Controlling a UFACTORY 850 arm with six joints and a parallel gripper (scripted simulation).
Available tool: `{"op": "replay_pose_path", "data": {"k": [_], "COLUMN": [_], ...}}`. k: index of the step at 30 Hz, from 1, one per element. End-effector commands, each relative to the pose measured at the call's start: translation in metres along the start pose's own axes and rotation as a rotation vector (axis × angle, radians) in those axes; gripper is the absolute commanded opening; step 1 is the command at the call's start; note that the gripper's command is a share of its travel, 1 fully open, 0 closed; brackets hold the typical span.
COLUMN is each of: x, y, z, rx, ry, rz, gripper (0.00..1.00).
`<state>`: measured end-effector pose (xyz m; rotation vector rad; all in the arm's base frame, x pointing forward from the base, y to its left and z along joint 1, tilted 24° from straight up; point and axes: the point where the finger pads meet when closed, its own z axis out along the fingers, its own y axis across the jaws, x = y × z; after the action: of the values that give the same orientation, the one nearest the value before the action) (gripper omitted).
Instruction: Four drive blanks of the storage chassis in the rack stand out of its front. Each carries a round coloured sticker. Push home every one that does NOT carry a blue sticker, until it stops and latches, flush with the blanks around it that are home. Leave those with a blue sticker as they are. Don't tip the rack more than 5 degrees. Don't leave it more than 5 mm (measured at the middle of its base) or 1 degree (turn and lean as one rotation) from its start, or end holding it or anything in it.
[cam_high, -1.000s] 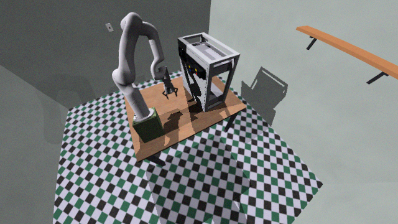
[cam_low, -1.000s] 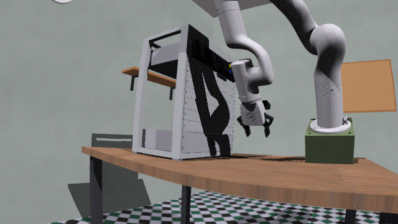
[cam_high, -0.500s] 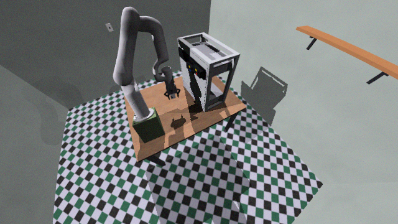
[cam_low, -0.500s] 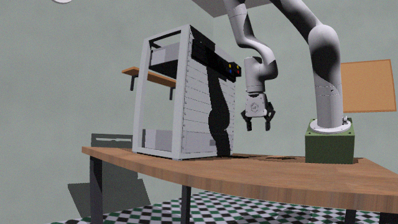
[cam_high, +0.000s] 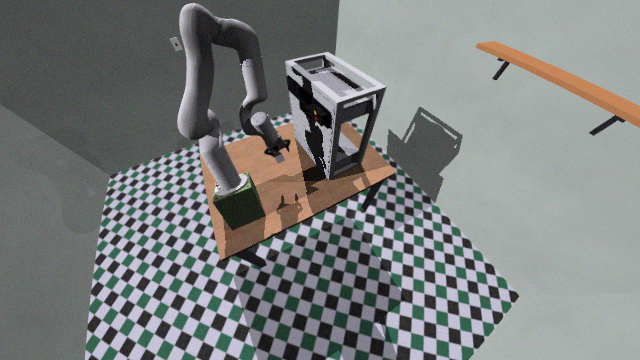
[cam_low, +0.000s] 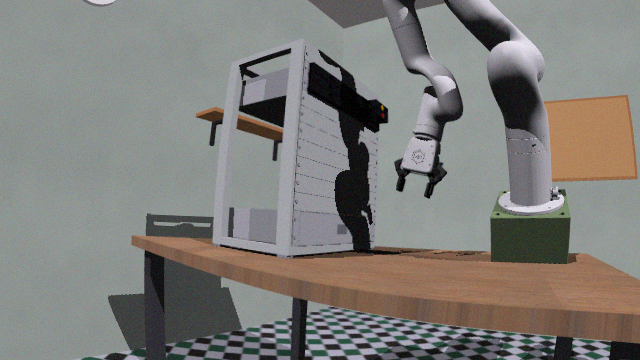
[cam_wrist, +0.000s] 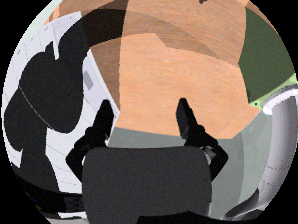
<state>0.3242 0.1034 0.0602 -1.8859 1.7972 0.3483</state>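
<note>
The white rack stands on the wooden table, also in the exterior view. A black storage chassis sits near the top of its front. Blanks stand out at the chassis's near end; I see a yellow sticker and a red sticker there, also in the top view. Other stickers are hidden or too small to tell. My gripper is open and empty. It hangs in the air in front of the rack, below the chassis, fingers pointing down. In the wrist view the fingers frame bare table, with the rack front at the left.
The arm's green base block stands on the table to the right of the rack. The arm's shadow falls across the rack front. A wooden wall shelf hangs far off behind the table.
</note>
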Motion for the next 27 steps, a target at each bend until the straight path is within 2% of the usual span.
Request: {"op": "replay_pose_path", "data": {"k": [1, 2, 4, 11, 19, 21, 27], "x": [0.003, 0.004, 0.004, 0.011, 0.021, 0.021, 0.03], "y": [-0.01, -0.012, -0.012, -0.029, -0.043, -0.043, -0.049], "z": [-0.022, -0.027, -0.027, -0.069, -0.121, -0.121, -0.159], "rx": [0.136, 0.163, 0.163, 0.375, 0.621, 0.621, 0.791], "ry": [-0.097, -0.112, -0.112, -0.192, -0.224, -0.224, -0.214], "rz": [-0.015, -0.018, -0.018, -0.041, -0.072, -0.072, -0.095], "gripper": [1.0, 1.0, 1.0, 1.0, 1.0, 1.0, 1.0]}}
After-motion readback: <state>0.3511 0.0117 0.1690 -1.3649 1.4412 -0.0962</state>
